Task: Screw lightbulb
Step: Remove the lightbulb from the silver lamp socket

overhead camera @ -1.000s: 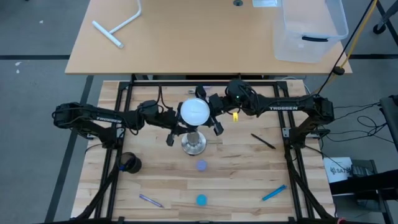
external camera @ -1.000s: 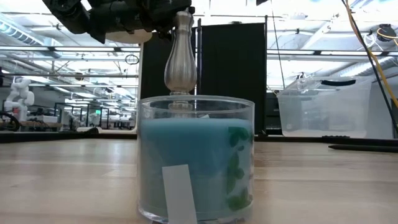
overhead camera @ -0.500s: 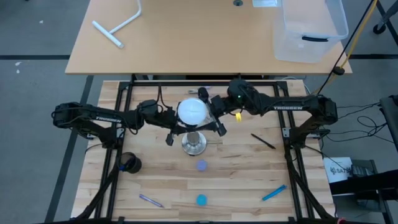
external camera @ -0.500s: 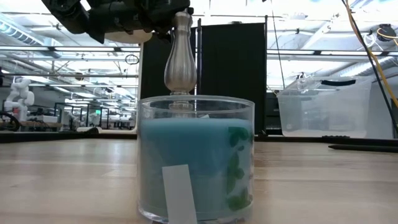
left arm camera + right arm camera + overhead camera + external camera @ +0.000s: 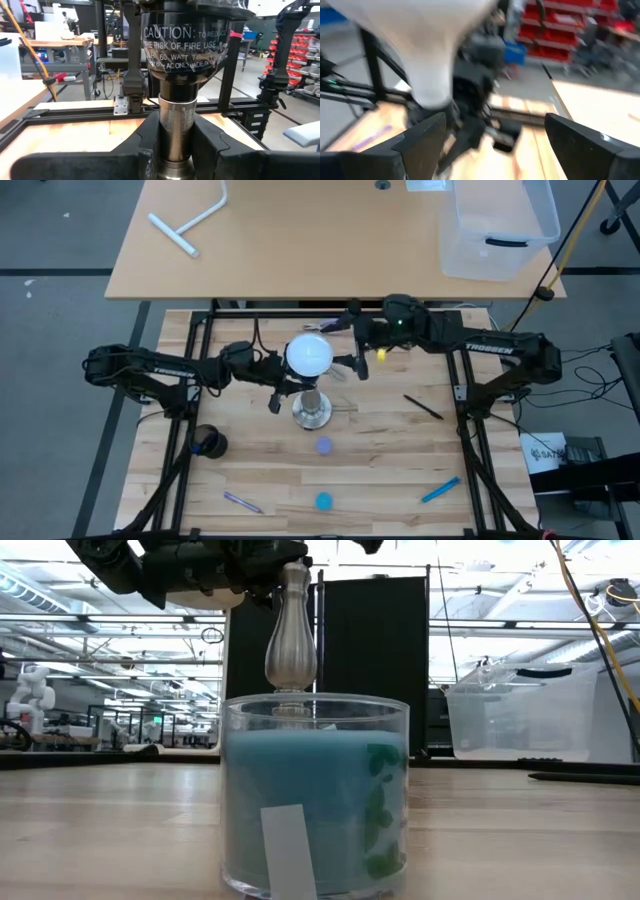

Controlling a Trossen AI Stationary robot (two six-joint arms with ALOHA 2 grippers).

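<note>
Socket stand (image 5: 311,410) upright mid-table, left gripper (image 5: 176,145) clamped on its post just below the socket. Lightbulb (image 5: 309,356) sits atop the stand, long axis vertical. Right gripper (image 5: 345,340) just beside the bulb on the right-arm side, fingers spread wide, not touching; nearer for regrasp.

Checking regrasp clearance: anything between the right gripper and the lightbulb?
Nothing visible. The right gripper is open beside the lightbulb, which sits atop the socket stand. The gap between them looks clear. The left gripper clamps the stand's post below the bulb.
</note>
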